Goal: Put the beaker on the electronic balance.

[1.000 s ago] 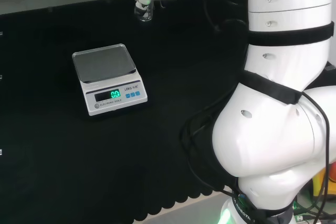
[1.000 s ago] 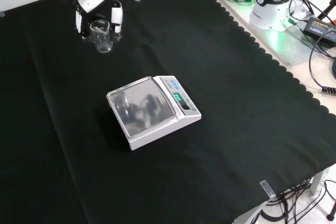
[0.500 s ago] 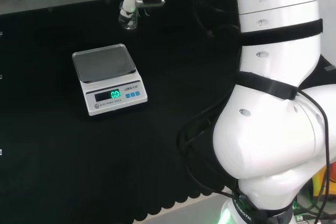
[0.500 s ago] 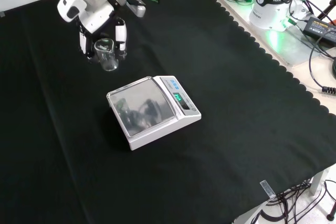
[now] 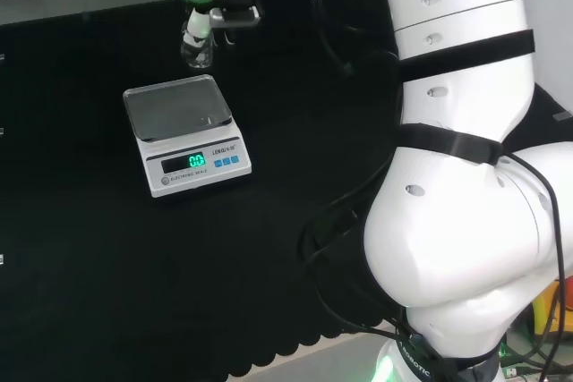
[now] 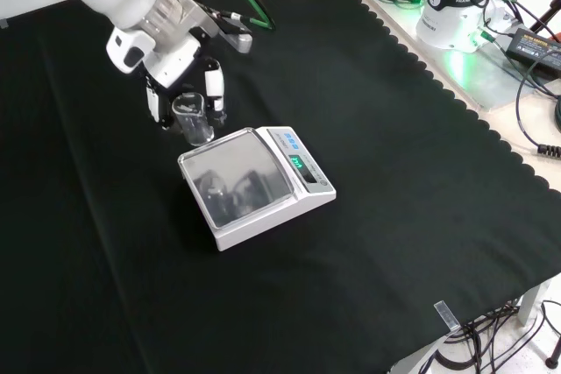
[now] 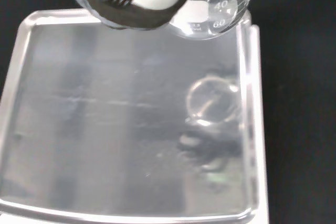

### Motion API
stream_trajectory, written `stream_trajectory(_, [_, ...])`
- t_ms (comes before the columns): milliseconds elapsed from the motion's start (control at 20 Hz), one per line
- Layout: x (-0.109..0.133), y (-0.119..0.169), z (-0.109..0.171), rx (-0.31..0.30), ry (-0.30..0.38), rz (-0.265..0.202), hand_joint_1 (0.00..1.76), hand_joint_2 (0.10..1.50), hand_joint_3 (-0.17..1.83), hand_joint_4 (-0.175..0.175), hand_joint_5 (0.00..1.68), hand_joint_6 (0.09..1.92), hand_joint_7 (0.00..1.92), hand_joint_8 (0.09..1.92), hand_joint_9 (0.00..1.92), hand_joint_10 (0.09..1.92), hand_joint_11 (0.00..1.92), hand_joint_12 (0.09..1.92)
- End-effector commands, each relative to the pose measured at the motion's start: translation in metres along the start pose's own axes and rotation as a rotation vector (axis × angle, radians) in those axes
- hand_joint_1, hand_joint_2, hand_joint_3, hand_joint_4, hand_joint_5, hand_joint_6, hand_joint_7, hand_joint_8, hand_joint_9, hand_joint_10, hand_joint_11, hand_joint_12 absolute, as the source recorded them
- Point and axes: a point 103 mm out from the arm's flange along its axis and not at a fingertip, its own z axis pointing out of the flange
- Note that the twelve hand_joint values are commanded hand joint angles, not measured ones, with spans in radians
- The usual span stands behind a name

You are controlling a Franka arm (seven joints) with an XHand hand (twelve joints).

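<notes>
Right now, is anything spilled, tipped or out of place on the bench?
Nothing stands out. The hand holds the beaker upright beside the balance, whose pan is bare and level; no spill shows on the cloth.

The balance (image 6: 254,186) pan lies bare just beside the fingers (image 6: 213,89). Black cloth (image 6: 394,146) around them is unobstructed.

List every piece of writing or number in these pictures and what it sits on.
On the beaker: printed graduation numbers and a unit mark.
On the electronic balance: lit green digits on the display; the front-panel print and button labels are too small to read.
</notes>
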Motion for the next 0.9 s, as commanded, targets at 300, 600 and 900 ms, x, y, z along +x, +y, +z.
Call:
stream_trajectory(300, [0.025,0.003,0.029,0.049,0.016,-0.041,1.05,1.1,-0.03,-0.175,0.8,0.83,1.01,0.79,1.38,0.42,1.44,0.62])
stream_trajectory(600, [0.036,0.002,0.043,0.072,0.018,-0.069,1.05,1.1,-0.03,-0.175,0.8,0.83,1.01,0.79,1.38,0.42,1.44,0.62])
stream_trajectory(900, [0.041,0.003,0.056,0.084,0.026,-0.082,1.04,1.1,-0.03,-0.175,0.8,0.83,1.01,0.79,1.39,0.41,1.44,0.63])
